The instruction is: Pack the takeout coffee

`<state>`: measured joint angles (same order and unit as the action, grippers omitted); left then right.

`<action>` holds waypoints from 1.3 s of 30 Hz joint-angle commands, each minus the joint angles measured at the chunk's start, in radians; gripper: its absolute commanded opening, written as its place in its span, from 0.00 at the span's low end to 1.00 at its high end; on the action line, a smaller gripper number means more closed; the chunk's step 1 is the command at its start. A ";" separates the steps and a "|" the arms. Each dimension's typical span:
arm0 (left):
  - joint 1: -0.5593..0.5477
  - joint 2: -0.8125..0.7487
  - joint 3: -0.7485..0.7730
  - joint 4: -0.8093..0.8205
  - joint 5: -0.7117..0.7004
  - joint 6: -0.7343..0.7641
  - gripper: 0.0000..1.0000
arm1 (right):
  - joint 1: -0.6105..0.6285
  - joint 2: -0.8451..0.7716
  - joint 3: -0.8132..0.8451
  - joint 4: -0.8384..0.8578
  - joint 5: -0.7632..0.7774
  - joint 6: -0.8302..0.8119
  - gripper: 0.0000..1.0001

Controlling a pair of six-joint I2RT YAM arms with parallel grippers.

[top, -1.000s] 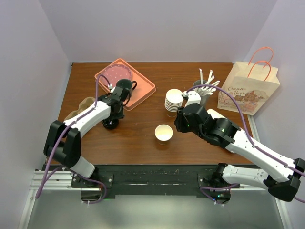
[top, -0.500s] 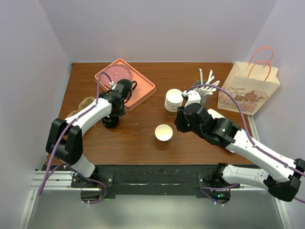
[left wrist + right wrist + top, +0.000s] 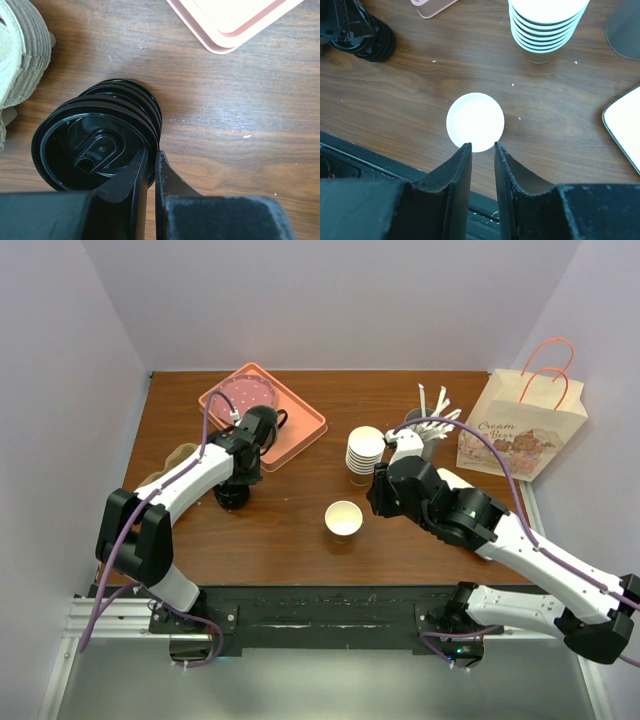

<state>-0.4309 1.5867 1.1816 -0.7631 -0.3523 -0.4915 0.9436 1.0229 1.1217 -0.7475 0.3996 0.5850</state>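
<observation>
At the far left edge of the counter [image 3: 300, 540] lies a brown moulded cup carrier [image 3: 172, 462]. Behind it sits a pink tray [image 3: 302, 426] holding a pink plate [image 3: 247, 393] and a dark mug [image 3: 264, 420]. Just in front of the tray stands a stack of black lids [image 3: 231, 497]. The left jaws come down on it, their fingers [image 3: 134, 176] pinched almost together on the rim of the top lid [image 3: 95, 150].

Near the counter's middle the paper cup [image 3: 343, 518] stands upright and alone, open-topped with no lid, well apart from the lids. Behind it and slightly to the right is a stack of white cups [image 3: 364, 453]. The right jaws hang high to the right of the lone cup, their fingers [image 3: 459, 172] parted by a narrow gap with nothing between them.

Further right stand a dark holder of white straws [image 3: 430, 425] and a printed paper bag [image 3: 522, 428] with orange handles, upright at the right edge.
</observation>
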 commanded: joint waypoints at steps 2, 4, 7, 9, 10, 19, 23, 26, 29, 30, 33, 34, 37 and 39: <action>0.009 0.002 -0.013 0.053 -0.039 0.039 0.03 | 0.004 -0.032 0.030 0.019 -0.004 -0.004 0.29; 0.009 0.018 -0.014 0.059 -0.048 0.041 0.06 | 0.004 -0.035 0.027 0.016 -0.004 0.003 0.29; 0.011 0.021 -0.017 0.071 -0.031 0.054 0.13 | 0.004 -0.046 0.027 0.005 0.001 0.009 0.29; 0.011 0.024 -0.016 0.071 -0.024 0.056 0.15 | 0.004 -0.052 0.026 -0.001 0.007 0.010 0.29; 0.011 0.024 -0.017 0.070 -0.022 0.057 0.16 | 0.004 -0.053 0.026 -0.001 0.010 0.010 0.29; 0.011 0.041 -0.014 0.054 -0.020 0.064 0.23 | 0.004 -0.038 0.035 0.000 0.018 0.004 0.29; 0.011 0.044 -0.005 0.042 -0.031 0.068 0.18 | 0.004 -0.029 0.038 0.002 0.016 0.001 0.29; 0.011 0.042 -0.004 0.039 -0.030 0.073 0.06 | 0.004 -0.029 0.033 0.005 0.016 0.001 0.29; 0.011 0.042 0.004 0.030 -0.028 0.076 0.01 | 0.004 -0.029 0.030 0.007 0.013 0.001 0.29; 0.011 0.041 0.007 0.024 -0.027 0.077 0.01 | 0.006 -0.027 0.032 0.007 0.013 0.003 0.29; 0.009 0.042 0.023 0.007 -0.027 0.080 0.05 | 0.004 -0.029 0.029 0.005 0.012 0.003 0.29; 0.011 0.042 0.026 0.004 -0.022 0.079 0.05 | 0.004 -0.032 0.029 0.005 0.013 0.003 0.29; 0.011 0.038 0.042 -0.013 -0.011 0.077 0.03 | 0.004 -0.035 0.027 0.004 0.013 0.003 0.29; 0.011 0.032 0.072 -0.039 -0.005 0.074 0.02 | 0.004 -0.035 0.030 0.005 0.010 0.003 0.29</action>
<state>-0.4274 1.6283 1.1774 -0.7662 -0.3656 -0.4259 0.9436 0.9955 1.1217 -0.7498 0.4019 0.5869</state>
